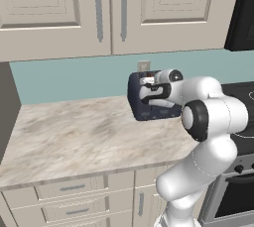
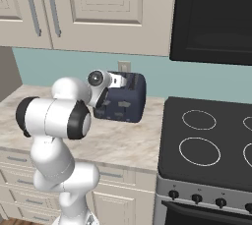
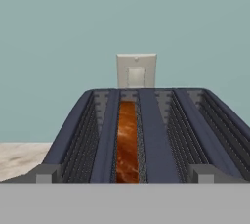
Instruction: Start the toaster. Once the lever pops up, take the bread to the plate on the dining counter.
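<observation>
The dark navy toaster [image 1: 140,108] [image 2: 129,105] stands on the marbled worktop against the teal wall. My gripper [image 1: 149,84] [image 2: 115,82] hovers at the toaster's near end, level with its top and pointing toward the wall. Its jaws stand open with nothing between them. In the hand view I look along the toaster [image 3: 157,140] and its slots. The brown bread [image 3: 128,140] sits down in the slot left of centre. My hand hides the toaster's near end in both base views. The plate and the dining counter are out of view.
A wall outlet [image 3: 136,70] [image 1: 144,66] sits just behind the toaster. A black stove [image 2: 206,145] borders the worktop [image 1: 74,132] on the right, with a dark appliance [image 2: 211,17] above it. Upper cabinets [image 1: 99,8] hang overhead. Drawers line the front.
</observation>
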Tool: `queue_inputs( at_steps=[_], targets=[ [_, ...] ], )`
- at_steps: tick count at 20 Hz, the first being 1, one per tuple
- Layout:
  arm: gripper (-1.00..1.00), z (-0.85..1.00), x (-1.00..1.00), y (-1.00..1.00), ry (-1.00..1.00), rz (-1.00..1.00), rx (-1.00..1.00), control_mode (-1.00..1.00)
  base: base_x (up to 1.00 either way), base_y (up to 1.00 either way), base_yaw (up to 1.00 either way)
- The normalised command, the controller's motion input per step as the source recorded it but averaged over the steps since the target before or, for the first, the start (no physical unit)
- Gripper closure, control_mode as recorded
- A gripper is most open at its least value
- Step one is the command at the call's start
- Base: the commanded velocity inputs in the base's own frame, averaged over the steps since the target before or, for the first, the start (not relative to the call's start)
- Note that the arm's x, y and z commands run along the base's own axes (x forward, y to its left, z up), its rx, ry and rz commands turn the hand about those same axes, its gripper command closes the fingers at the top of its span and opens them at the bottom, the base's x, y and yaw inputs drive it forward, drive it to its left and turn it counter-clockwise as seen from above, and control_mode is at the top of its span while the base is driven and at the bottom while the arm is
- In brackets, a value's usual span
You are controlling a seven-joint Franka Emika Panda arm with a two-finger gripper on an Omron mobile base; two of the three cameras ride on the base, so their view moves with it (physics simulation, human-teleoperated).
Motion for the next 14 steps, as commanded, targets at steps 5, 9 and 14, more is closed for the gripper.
queue_inputs(
  at_steps=[5,9,14],
  targets=[
    [-1.0,-0.01,0.02,0.0,0.0,0.0,0.0,-1.0,0.0,0.0,0.0],
    [-1.0,-0.01,0.0,0.0,0.0,0.0,0.0,-1.0,0.0,0.0,0.0],
    [-1.0,-0.13,0.01,0.0,0.0,0.0,0.0,-1.0,0.0,0.0,0.0]
  ],
)
